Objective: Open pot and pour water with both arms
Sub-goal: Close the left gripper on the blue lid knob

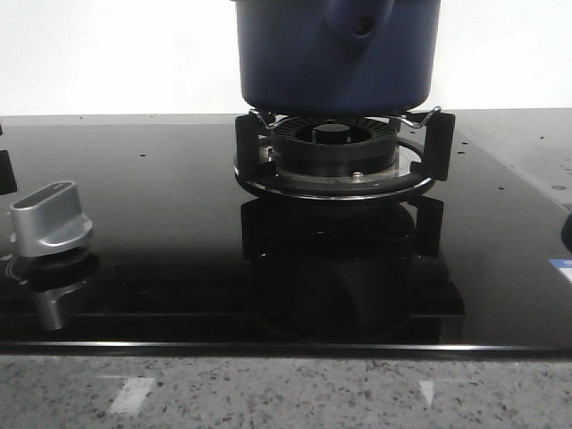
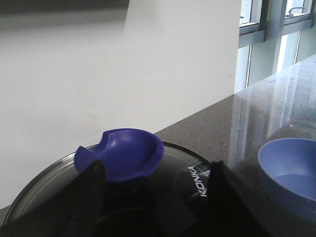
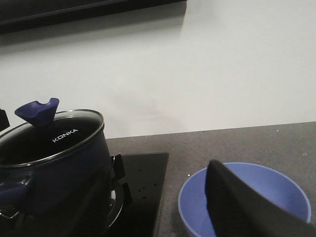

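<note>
The pot (image 1: 335, 54), dark navy blue, is seated on the black burner grate (image 1: 340, 165) of a glossy black glass hob (image 1: 179, 268); its tapered handle stub (image 1: 359, 22) with a round hole is turned toward the front camera. The pot is closed by a glass lid (image 3: 54, 136) with a metal rim and the printed word KONKA, and the lid is topped by a blue, cup-shaped knob (image 2: 123, 155).

In the left wrist view, the left pincer (image 2: 155, 197) is seen just over the lid, its two dark fingers (image 2: 89, 192) spread apart on either side of the knob, near it but not closed on it. Whether they touch the knob cannot be told.

In the right wrist view, only one dark finger (image 3: 237, 207) of the right pincer is clearly seen, in front of a light blue bowl (image 3: 276, 190), so whether it is apart or together cannot be told. The bowl stands on the grey speckled desk (image 3: 247, 143) beside the hob, apart from the pot.

A silver control knob (image 1: 51, 219) is set on the hob's left part, well apart from the burner.
</note>
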Controlling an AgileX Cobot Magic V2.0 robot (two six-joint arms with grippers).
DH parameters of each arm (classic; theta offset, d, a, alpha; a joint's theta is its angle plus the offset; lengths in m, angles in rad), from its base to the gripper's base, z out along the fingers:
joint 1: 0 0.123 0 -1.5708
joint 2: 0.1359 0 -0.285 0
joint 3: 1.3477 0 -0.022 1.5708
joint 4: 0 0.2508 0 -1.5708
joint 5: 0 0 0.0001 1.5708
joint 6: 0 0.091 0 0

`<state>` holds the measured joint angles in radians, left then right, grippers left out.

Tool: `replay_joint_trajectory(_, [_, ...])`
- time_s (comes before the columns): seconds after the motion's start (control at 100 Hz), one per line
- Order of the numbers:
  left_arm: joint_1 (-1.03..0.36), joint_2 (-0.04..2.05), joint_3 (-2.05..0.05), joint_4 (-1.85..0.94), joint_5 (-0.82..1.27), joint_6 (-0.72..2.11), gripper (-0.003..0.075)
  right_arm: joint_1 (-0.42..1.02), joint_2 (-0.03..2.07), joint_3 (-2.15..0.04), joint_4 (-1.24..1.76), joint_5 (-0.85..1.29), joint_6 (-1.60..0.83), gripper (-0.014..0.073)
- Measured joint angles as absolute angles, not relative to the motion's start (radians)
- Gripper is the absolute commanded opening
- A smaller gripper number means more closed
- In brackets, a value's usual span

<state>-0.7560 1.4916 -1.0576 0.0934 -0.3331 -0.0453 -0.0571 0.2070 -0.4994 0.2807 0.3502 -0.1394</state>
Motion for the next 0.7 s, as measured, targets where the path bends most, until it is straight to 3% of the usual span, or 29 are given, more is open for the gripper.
replay_joint_trajectory(0.7, [-0.736, 1.511, -1.086, 0.043, -0.329, -0.048, 0.0386, -0.057, 0.207, -0.499, 0.286, 0.35, -0.139, 0.0383])
